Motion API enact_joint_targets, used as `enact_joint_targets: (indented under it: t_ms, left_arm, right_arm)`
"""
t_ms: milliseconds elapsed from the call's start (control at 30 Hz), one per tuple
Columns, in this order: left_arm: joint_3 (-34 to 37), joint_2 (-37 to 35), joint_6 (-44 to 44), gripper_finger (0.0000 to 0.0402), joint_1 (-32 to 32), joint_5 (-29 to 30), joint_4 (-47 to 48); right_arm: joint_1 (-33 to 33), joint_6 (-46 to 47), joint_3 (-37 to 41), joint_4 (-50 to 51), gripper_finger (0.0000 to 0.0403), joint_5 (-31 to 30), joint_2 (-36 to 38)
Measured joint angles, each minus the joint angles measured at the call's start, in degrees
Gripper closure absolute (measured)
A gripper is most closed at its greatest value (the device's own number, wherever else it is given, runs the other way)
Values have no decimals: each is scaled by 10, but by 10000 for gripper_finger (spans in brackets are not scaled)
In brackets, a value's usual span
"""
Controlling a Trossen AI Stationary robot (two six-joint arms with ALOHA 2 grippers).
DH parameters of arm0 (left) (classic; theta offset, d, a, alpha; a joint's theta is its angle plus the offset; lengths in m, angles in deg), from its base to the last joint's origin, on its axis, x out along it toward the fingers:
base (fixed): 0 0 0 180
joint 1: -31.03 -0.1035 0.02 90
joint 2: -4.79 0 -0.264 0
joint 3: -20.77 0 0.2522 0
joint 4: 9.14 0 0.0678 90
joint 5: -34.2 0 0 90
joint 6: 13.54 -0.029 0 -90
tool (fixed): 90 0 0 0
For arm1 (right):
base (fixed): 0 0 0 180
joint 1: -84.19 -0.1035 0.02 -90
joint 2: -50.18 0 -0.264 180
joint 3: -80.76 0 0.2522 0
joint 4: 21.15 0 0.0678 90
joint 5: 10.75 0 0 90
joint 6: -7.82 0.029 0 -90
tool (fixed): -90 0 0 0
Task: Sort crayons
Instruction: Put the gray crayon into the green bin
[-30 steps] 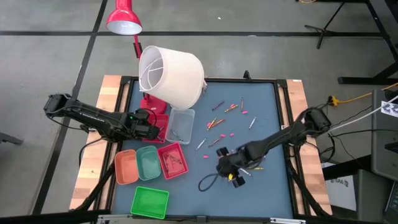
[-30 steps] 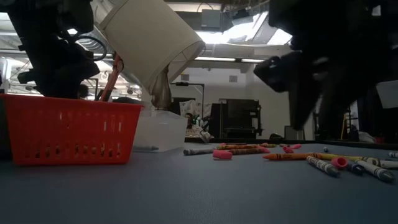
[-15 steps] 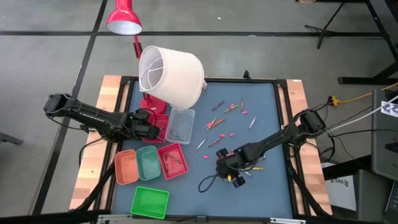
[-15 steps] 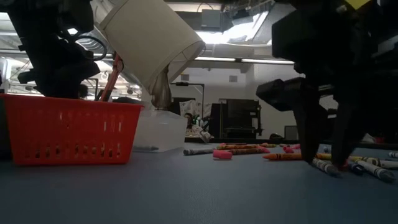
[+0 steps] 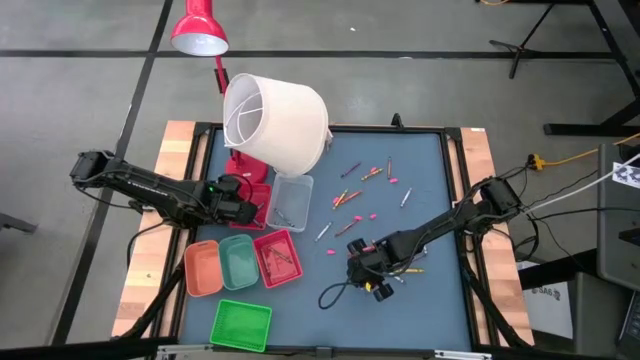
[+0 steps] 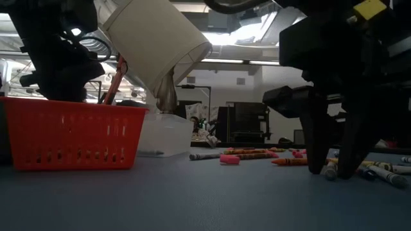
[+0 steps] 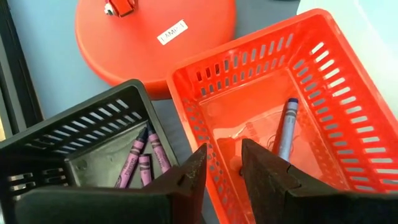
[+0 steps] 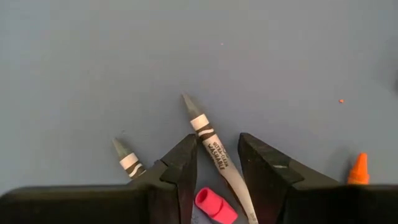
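The right gripper (image 5: 372, 284) is down on the tabletop (image 5: 430, 170) at about 5 o'clock in the high view. Its fingers (image 8: 180, 168) are parted and straddle a grey crayon (image 8: 214, 155) that lies between them, not yet clenched. A second grey crayon (image 8: 126, 159) lies just outside one finger, a pink stub (image 8: 214, 205) sits close under the gripper, and an orange crayon tip (image 8: 357, 169) shows just beyond the other finger. In the low view the two fingertips rest on the tabletop among loose crayons (image 6: 376, 170).

More crayons (image 5: 360, 185) are scattered near the tabletop's centre and towards 1 o'clock, mixed with small pink pieces (image 5: 372, 215).

The left gripper (image 5: 250, 208) hangs at 9 o'clock over the trays, fingers released with a narrow gap and nothing between them. Under it a red tray (image 7: 323, 74) holds one blue crayon (image 7: 286, 127), and a black tray (image 7: 68, 140) beside it holds purple crayons (image 7: 146, 155). The red lamp base (image 7: 155, 37) stands just beyond both.

At 7 o'clock stand an orange tray (image 5: 203, 268), a teal tray (image 5: 238, 260) and a red tray with crayons (image 5: 277, 257), and a green tray (image 5: 242, 324) nearer 6 o'clock. A clear tray (image 5: 289, 200) sits below the white lampshade (image 5: 275, 120)
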Motion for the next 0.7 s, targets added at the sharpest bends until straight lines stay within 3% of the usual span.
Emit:
enact_joint_targets:
  t_ms: [333,700]
  left_arm:
    - [0,0,0,315,0,0,0]
    - [0,0,5,315,0,1,0]
  right_arm:
    - [0,0,0,-1,286,-3,0]
    - [1,0,0,-6,386,-10,0]
